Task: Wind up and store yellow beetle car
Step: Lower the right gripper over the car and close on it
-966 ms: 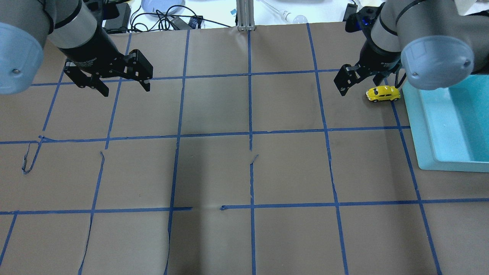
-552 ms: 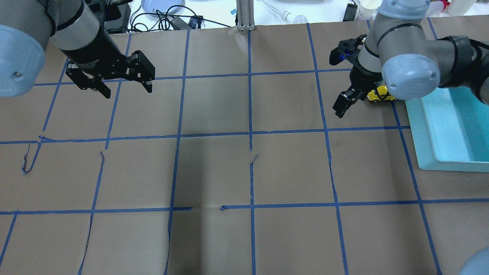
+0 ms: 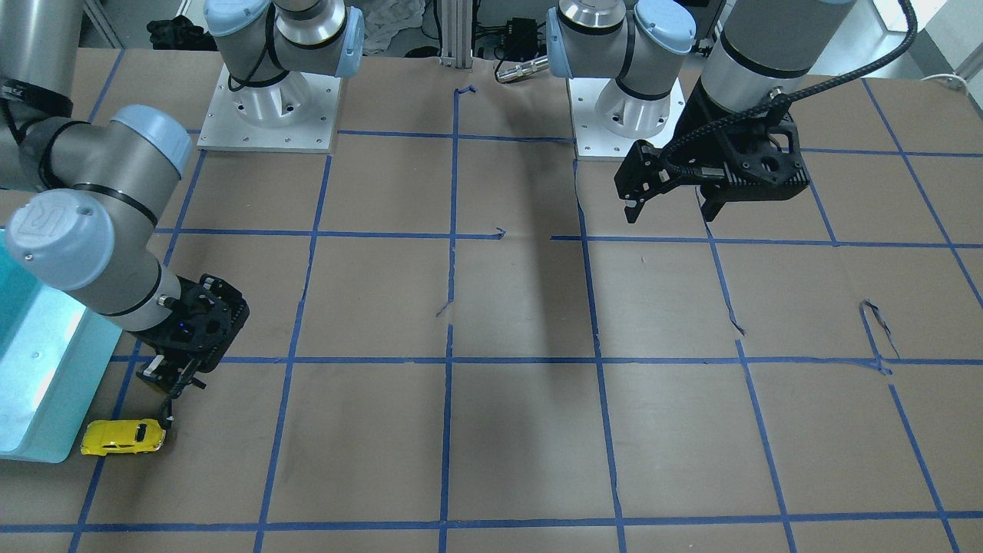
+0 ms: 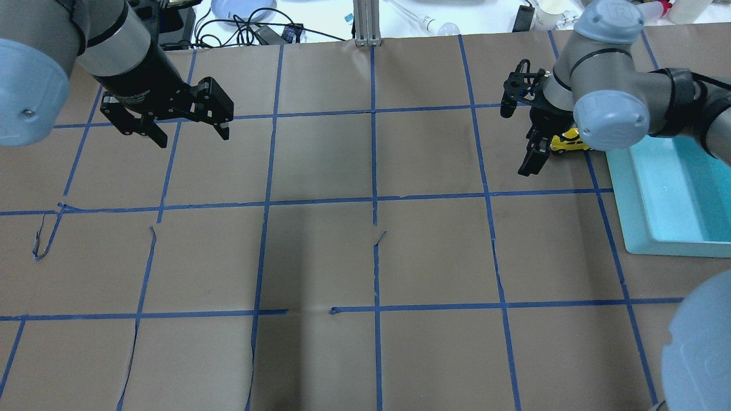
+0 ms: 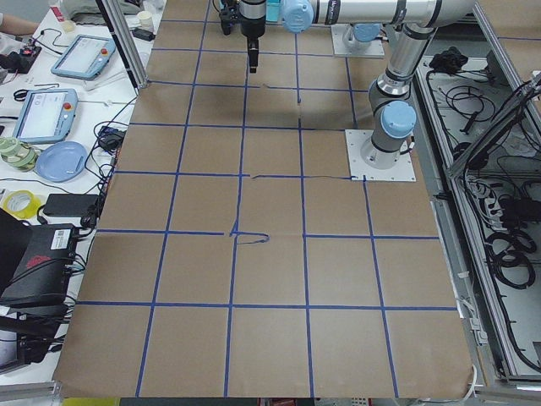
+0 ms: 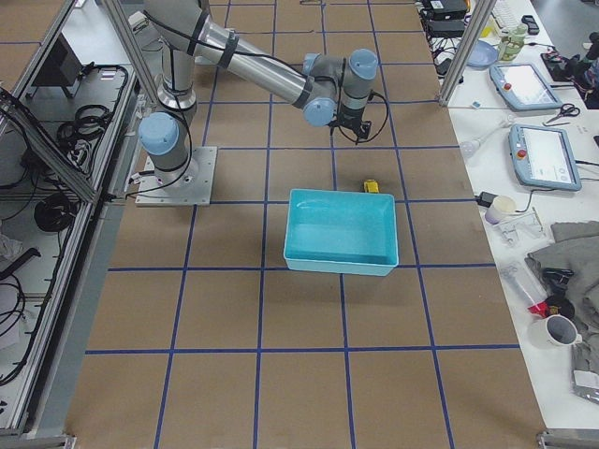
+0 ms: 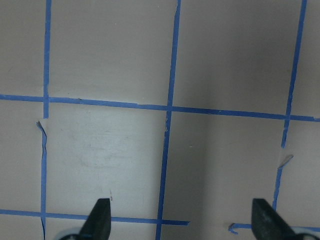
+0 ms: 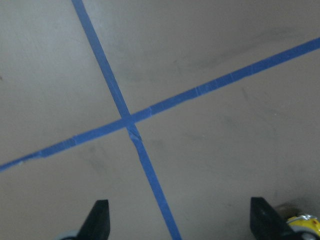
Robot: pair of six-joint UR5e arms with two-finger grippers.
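The yellow beetle car [image 3: 123, 437] stands on the brown table paper right beside the teal bin [image 3: 31, 384]. In the overhead view the car [image 4: 571, 141] is partly hidden behind my right arm. My right gripper [image 4: 537, 151] is open and empty, low over the table just beside the car. The right wrist view shows its open gripper [image 8: 180, 222] over bare paper, with the car [image 8: 304, 223] at the bottom right corner, outside the right fingertip. My left gripper [image 4: 191, 134] is open and empty, far off on the table's other side, also seen in its wrist view [image 7: 180, 220].
The teal bin [image 4: 628, 188] stands at the table's right edge in the overhead view; its visible part holds nothing. Blue tape lines grid the brown paper. Cables, a plate and small items lie past the far edge [image 4: 245, 17].
My right wrist has turned and the gripper has swung down and closer to the car. The car has not moved. The left gripper has barely shifted.
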